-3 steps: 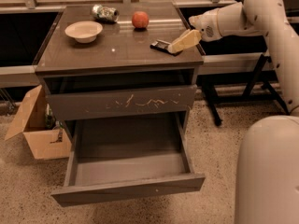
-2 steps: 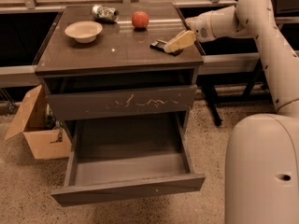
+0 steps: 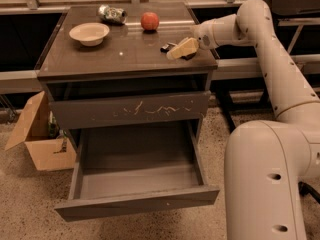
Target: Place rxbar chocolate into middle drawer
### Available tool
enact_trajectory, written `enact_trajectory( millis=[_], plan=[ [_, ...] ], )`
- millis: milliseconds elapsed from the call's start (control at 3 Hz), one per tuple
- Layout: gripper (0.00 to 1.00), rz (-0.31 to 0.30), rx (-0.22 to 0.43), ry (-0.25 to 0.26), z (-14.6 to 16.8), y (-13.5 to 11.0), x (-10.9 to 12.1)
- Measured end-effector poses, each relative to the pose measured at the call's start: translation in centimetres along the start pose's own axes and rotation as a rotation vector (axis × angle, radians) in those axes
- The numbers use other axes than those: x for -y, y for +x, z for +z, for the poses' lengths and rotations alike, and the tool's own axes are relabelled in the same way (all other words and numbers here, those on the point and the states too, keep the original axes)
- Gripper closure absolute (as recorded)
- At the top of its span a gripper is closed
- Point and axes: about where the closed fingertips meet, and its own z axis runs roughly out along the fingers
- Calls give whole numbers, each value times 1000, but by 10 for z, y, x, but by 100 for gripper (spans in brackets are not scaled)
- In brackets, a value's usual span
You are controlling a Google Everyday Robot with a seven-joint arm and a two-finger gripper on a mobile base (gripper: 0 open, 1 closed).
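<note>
A: where's the bar?
B: small flat dark-wrapped rxbar chocolate (image 3: 167, 47) lies on the glossy brown bench top (image 3: 100, 54), close to the right edge, nearer the front right corner than the back one

A: claw?
B: pale cream gripper (image 3: 182, 48) reaches in from past the right edge and sits directly over the bar's middle. Dark ends show on both sides of it. Wide, narrow or clamped: cannot tell, contact unclear too

A: axis?
B: looks roughly left-right, slanting a bit toward the front right corner, close to the line the arm comes in on

A: target?
B: wide grey middle drawer (image 3: 135, 202) is pulled out below the front edge, under the shut scratched grey drawer front (image 3: 130, 109). My guess is lift, clear the front edge, then down and slightly left

A: rest?
B: cream shallow bowl (image 3: 89, 33) back left. Crushed silvery can (image 3: 111, 13) and red round fruit (image 3: 149, 21) along the back edge, well apart from the bar. Brown cardboard box (image 3: 40, 134) on speckled floor, left of the bench
</note>
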Motion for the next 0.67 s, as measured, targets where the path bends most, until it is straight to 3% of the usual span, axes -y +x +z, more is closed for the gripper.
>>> enact_trajectory(
  millis=[667],
  plan=[
    [0, 28, -15, 7, 20, 17, 7]
  ],
)
